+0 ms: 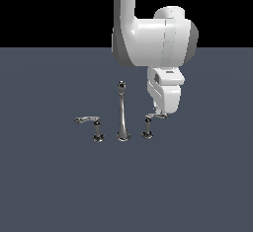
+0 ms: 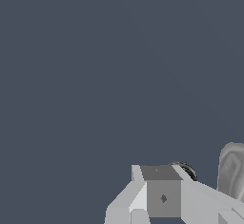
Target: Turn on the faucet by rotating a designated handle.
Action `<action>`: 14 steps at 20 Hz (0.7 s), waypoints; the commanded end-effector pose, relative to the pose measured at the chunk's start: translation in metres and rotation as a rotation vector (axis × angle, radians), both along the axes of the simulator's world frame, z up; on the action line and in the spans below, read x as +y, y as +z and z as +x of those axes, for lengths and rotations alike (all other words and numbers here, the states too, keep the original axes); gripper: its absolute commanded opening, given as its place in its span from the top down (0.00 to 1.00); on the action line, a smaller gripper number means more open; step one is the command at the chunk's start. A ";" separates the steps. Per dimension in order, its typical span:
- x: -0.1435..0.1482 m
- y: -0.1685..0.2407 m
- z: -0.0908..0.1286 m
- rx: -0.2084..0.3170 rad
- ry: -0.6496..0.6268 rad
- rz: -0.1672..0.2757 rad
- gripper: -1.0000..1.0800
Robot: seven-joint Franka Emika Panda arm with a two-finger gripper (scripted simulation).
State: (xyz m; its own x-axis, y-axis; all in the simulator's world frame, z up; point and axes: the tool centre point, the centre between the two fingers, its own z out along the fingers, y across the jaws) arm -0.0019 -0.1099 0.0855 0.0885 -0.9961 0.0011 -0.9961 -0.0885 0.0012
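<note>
The gripper [image 1: 162, 113] is close beside the lever of the handle [image 1: 147, 126] — right of the spout [image 1: 122, 111] on the worktop [image 1: 197, 176]. Contact does not appear made yet; rotation is judged still to come. Jaws' state cannot be told.

Flat dark slate floor [image 1: 49, 186], chrome faucet [image 1: 122, 122] w/ 2 handles

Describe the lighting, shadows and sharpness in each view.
Exterior view: flat, even render light; no cast shadows on the grey floor; the chrome faucet shows small bright glints, and the handle beside the pincer looks coarse and pixelated. Wrist view: uniform grey, no glare or shadow; only close pincer parts and bits of the handle, partly cropped at the edge.
</note>
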 end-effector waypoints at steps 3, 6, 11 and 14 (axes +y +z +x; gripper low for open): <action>0.000 0.000 0.001 -0.001 -0.002 0.001 1.00; 0.000 0.000 0.001 -0.001 -0.002 0.001 1.00; -0.007 0.000 -0.013 -0.001 -0.002 0.001 1.00; -0.013 0.000 -0.023 -0.001 -0.002 0.001 1.00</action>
State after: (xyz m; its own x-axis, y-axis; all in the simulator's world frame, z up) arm -0.0199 -0.1199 0.0857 0.0868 -0.9962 0.0001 -0.9962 -0.0868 0.0001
